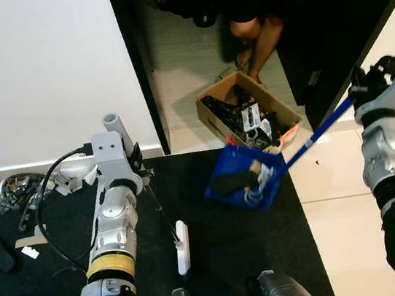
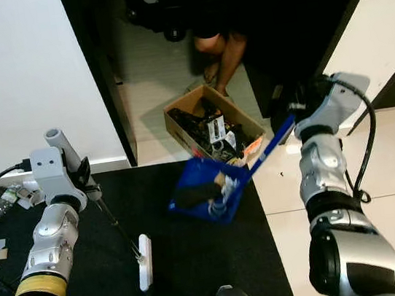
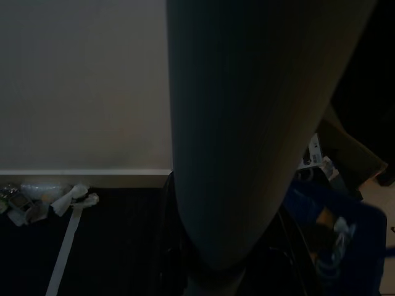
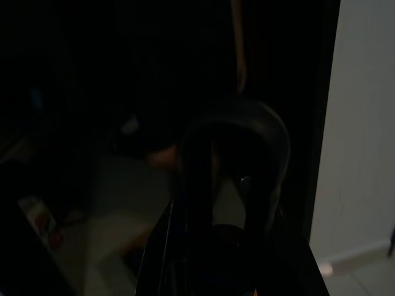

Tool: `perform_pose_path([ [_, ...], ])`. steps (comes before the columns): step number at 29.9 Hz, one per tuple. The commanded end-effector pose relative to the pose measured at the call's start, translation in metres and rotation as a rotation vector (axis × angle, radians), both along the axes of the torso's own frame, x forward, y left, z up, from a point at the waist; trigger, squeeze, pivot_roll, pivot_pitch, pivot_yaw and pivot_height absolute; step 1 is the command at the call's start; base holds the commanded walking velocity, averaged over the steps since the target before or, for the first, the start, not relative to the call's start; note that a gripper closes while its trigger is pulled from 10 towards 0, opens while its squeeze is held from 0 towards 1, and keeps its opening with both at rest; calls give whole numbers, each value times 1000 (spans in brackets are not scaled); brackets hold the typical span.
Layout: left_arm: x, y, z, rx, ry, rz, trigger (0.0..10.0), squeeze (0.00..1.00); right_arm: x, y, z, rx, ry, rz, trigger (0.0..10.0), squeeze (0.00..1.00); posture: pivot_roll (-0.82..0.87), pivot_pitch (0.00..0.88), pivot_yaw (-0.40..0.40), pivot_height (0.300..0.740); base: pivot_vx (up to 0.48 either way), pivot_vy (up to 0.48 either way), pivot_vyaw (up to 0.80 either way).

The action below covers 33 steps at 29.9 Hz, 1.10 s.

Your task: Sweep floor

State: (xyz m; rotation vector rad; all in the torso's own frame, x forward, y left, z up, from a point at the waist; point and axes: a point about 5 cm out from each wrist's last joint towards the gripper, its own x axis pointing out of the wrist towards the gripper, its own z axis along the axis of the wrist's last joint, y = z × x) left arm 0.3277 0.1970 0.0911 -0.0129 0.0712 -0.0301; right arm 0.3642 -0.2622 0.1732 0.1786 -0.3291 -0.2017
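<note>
Two tools: right gripper (image 1: 366,91) pinches the loaded dustpan (image 1: 244,178) aloft beside the cardboard box (image 1: 247,111), seemingly to tip it, while left gripper (image 1: 135,164) clamps the broom (image 1: 183,247).

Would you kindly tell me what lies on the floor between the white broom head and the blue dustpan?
Only bare black mat: in the left eye view nothing sits between the broom head and the dustpan.

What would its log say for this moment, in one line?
right gripper: holds loaded blue dustpan near cardboard box | left gripper: holds broom on black mat
</note>
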Motion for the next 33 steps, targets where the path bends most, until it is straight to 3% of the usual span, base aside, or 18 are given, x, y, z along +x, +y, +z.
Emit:
perform_pose_path([
  [1, -1, -5, 0, 2, -9, -23, 10000, 0, 1, -8, 22, -1, -90, -19, 10000, 0, -28, 74, -12, 740, 259, 0, 0],
  [4, -1, -7, 1, 18, -19, -45, 10000, 0, 3, -8, 34, -57, -114, -22, 10000, 0, -28, 78, -14, 740, 349, 0, 0],
  [25, 0, -13, 4, 6, -34, -74, 10000, 0, 6, -22, 76, -86, -218, -76, 10000, 0, -22, 86, -23, 740, 472, 0, 0],
  [33, 0, -15, 5, 5, -38, -77, 10000, 0, 5, -26, 77, -86, -219, -86, 10000, 0, -20, 86, -23, 740, 480, 0, 0],
])
